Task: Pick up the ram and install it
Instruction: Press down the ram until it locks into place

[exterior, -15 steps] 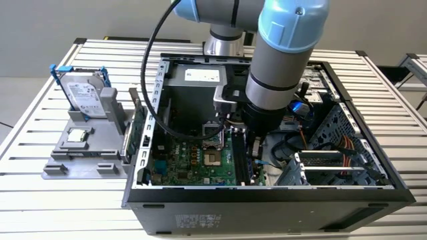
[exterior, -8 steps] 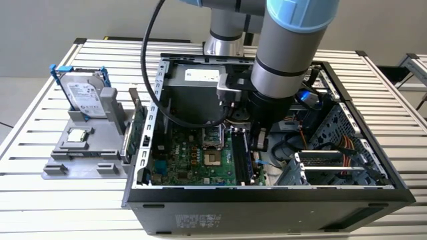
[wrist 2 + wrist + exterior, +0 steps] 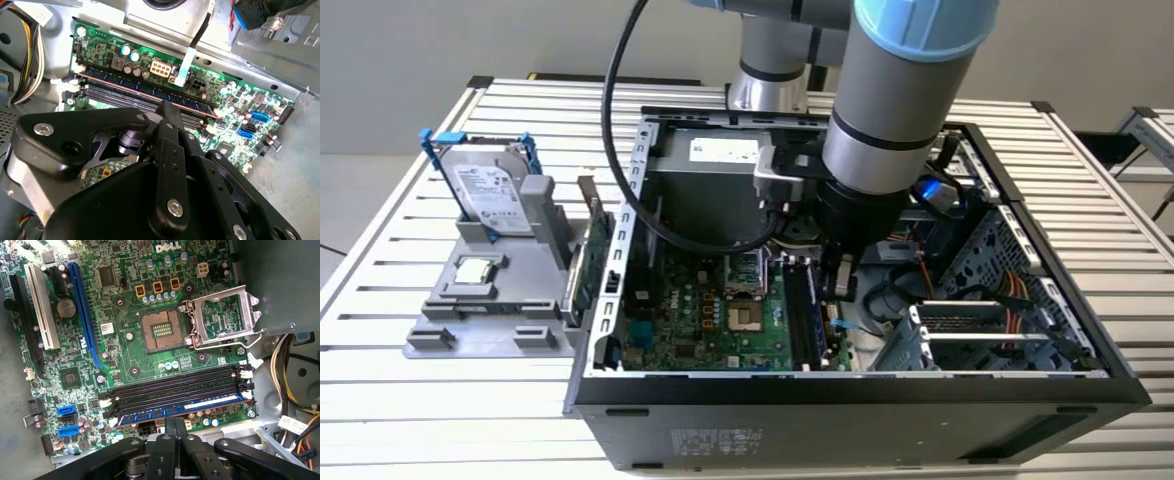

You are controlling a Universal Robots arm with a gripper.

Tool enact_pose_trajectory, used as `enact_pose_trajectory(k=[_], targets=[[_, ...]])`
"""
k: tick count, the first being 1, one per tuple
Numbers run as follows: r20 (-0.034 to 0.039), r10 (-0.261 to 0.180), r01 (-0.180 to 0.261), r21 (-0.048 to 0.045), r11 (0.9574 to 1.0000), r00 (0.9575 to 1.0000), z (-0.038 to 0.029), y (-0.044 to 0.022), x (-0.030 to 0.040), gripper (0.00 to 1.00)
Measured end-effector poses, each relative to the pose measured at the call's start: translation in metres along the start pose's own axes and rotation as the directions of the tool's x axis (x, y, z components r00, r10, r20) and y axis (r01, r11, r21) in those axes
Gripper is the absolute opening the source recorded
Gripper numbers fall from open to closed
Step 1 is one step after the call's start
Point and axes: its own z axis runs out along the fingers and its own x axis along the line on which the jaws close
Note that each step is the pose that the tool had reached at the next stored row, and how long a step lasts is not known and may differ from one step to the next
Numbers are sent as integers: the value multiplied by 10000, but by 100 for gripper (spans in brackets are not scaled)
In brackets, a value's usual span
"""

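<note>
Stretching across the exterior view, a slatted metal table (image 3: 440, 400), ribbed silver profiles running side to side and catching a soft, even sheen. Rising beyond the table's far edge, a plain grey wall (image 3: 454, 40), bare and flatly lit. Dropping away past the table's edge at the exterior view's left, a pale grey floor (image 3: 350, 210), smooth and unmarked. Standing near the table at the exterior view's right, apart from it by a narrow gap, a corner of a second slatted table (image 3: 1154, 140) of the same make. Capping the table's far corners, small dark end pieces (image 3: 480, 82). Falling from above, diffuse light, casting only faint shadows.
</note>
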Motion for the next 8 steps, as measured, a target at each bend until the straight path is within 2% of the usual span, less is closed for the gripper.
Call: enact_pose_trajectory(k=[8], targets=[[-1, 0, 0, 0, 10000, 10000, -1, 0, 0, 0]])
